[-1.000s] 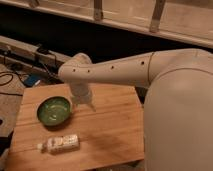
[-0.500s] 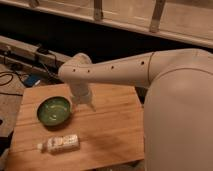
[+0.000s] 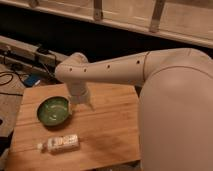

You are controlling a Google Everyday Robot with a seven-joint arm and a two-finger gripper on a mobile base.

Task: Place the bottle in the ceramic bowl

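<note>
The bottle (image 3: 60,143), clear with a pale label and a white cap pointing left, lies on its side near the front left of the wooden table (image 3: 112,130). The ceramic bowl (image 3: 54,110), green inside with a darker rim, sits just behind the bottle at the table's left. My gripper (image 3: 80,104) hangs from the white arm just right of the bowl's rim, well above the table. It is open and holds nothing. It stands well apart from the bottle.
My bulky white arm and body (image 3: 175,110) fill the right side and overhang the table's right edge. Cables and a blue item (image 3: 30,80) lie on the floor at left. A dark ledge with a metal rail (image 3: 95,15) runs behind the table.
</note>
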